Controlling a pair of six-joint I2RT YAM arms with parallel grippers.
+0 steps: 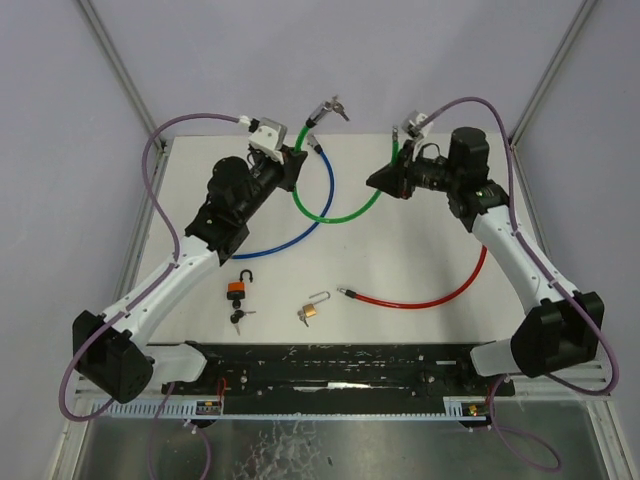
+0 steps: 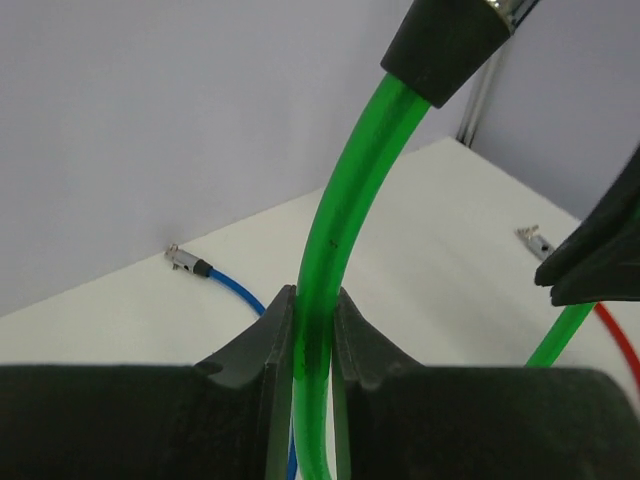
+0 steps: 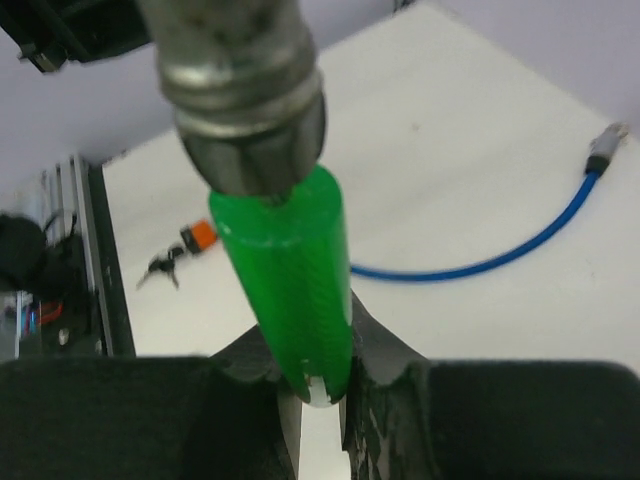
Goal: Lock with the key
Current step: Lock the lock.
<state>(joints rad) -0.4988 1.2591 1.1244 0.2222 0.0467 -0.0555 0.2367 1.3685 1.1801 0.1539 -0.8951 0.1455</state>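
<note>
Left pincer (image 2: pixel 312 320) was clamped narrow on the green cable (image 1: pixel 338 214), just below its lock head (image 1: pixel 323 108). The key (image 1: pixel 343 106) sat at that head, at 12 o'clock above the worktop (image 1: pixel 430 250). Right pincer (image 3: pixel 315 385) gripped the cable's other end at 1 o'clock. Orange padlock (image 1: pixel 238 288) lay at 7, brass padlock (image 1: pixel 312 312) at 6. Markings were too small to read.

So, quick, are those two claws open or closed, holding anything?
Left gripper: closed on the green cable.
Right gripper: closed on the same cable, near its other end.
</note>
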